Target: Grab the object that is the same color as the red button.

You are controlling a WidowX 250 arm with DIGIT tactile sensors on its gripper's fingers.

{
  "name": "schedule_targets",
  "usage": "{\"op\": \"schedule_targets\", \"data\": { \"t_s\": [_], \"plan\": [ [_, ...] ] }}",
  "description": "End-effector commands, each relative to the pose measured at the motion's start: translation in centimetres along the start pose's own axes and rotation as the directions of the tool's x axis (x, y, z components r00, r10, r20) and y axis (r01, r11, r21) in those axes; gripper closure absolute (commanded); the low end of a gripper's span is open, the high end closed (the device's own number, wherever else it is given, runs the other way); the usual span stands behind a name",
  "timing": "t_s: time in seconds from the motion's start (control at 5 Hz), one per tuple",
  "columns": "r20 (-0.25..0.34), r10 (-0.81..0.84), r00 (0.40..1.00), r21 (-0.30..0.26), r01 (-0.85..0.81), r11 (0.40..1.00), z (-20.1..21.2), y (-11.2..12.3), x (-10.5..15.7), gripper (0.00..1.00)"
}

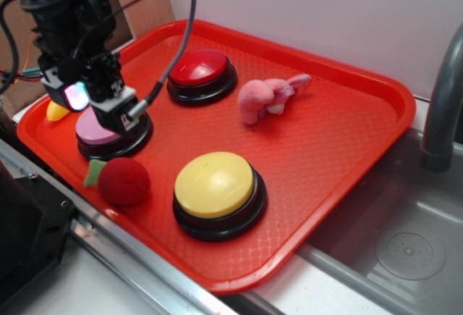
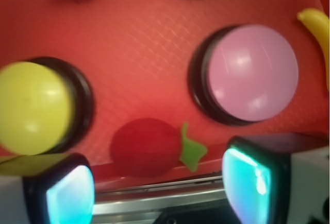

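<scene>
Red plush ball (image 1: 124, 181) with a green leaf lies at the lower left of the red tray (image 1: 340, 148), beside the yellow button (image 1: 215, 184), matching the red button (image 1: 200, 66) in colour. The gripper (image 2: 160, 190) hangs above the pink button (image 1: 95, 131), fingers (image 2: 69, 195) apart and empty, seemingly lining up on the ball. The tray also holds a pink plush toy (image 1: 268, 96) and a small yellow piece (image 1: 57, 111).

Black jointed arm carrying a grey cable (image 1: 187, 32), ending in a tool (image 2: 157, 188) with white-cased, black-framed fingers (image 2: 67, 195) whose pads glow cyan.
</scene>
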State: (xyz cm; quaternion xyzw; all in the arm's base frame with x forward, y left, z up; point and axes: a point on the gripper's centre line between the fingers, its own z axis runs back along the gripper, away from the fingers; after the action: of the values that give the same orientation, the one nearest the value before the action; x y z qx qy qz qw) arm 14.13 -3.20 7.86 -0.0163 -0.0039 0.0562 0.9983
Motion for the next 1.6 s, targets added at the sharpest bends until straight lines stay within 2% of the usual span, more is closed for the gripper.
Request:
{"op": "schedule_targets", "data": {
  "t_s": [0.0,0.2,0.6,0.8,1.0,1.4],
  "plan": [
    [-0.040,0.005,0.999,0.006,-0.005,1.000,-3.5,-0.7,-0.5,0.00],
    [-0.041,0.012,0.999,0.029,-0.011,1.000,-5.2,-1.3,-1.0,0.00],
    [-0.066,0.080,0.995,0.009,-0.079,0.997,-7.0,-0.6,-1.0,0.00],
    [-0.066,0.119,0.991,0.011,-0.118,0.993,-7.3,0.1,-0.7,0.19],
    [-0.062,0.129,0.990,0.000,-0.129,0.992,-7.2,0.4,-0.5,1.00],
    [-0.037,0.100,0.994,0.007,-0.100,0.995,-6.7,0.1,0.1,1.00]
  ]
}}
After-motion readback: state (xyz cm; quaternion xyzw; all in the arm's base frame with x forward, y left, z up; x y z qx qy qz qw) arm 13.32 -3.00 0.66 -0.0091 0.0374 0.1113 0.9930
